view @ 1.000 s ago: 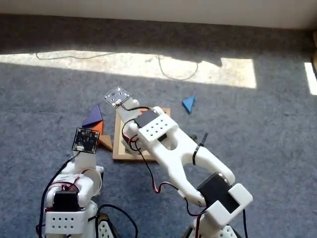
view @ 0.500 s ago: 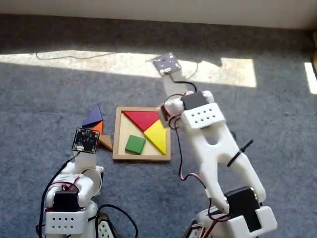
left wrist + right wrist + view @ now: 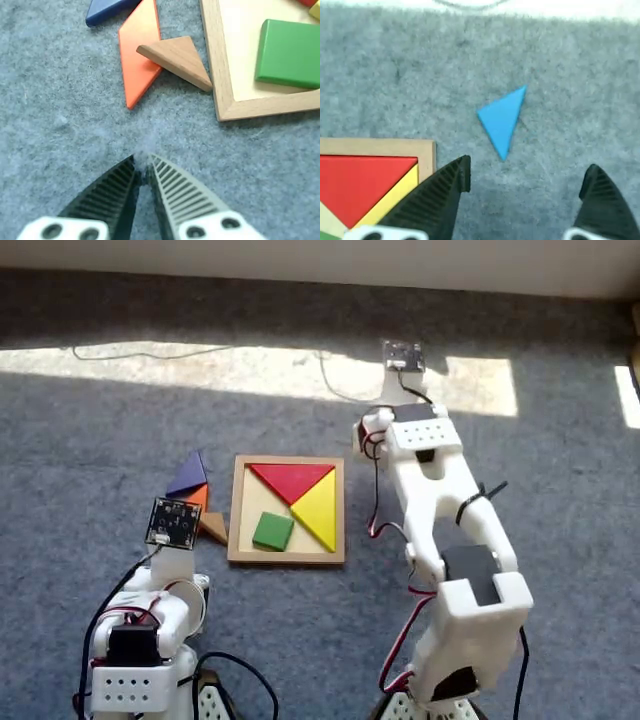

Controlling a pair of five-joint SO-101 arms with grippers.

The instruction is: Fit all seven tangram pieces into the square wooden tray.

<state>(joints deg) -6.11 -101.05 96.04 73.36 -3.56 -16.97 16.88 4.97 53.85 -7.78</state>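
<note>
The right gripper point(image 3: 529, 165) is hanging with its jaws spread wide and nothing between them, just short of the small light-blue triangular piece point(image 3: 502, 119). That piece is lying flat on the grey carpet point(image 3: 580, 60), near a corner of the square wooden tray point(image 3: 380, 146). Picking up this piece looks like the step in hand. The next move is calling for a short advance and descent so the fingers straddle the thin piece before closing. The tray is holding a large red triangle point(image 3: 290, 480), a large yellow triangle point(image 3: 318, 512) and a green square point(image 3: 273, 531). The left gripper point(image 3: 141, 159) is hovering pinched closed and empty near the plain wooden triangle point(image 3: 177, 60), which seems to be leaning on the orange parallelogram point(image 3: 140, 65), beside the dark blue triangle point(image 3: 107, 7).
</note>
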